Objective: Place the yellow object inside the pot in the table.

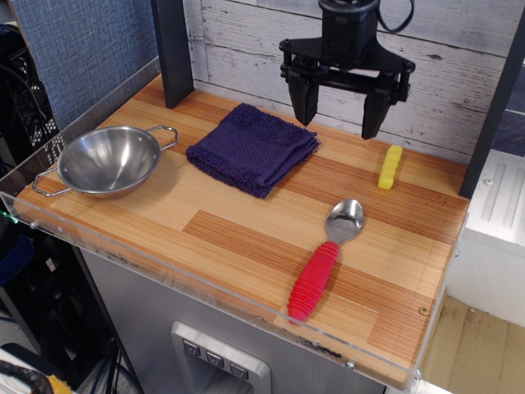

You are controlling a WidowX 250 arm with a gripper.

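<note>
The yellow object is a small oblong block lying on the table near its back right corner. The steel pot with wire loop handles sits at the left end, holding nothing. My black gripper hangs open above the back of the table, fingers spread wide and pointing down, with nothing between them. Its right finger is just left of and above the yellow block, apart from it.
A folded dark blue cloth lies between the pot and the gripper. A spoon with a red handle rests in front of the yellow block. A dark post stands at the back left, and a clear acrylic rim lines the front edge.
</note>
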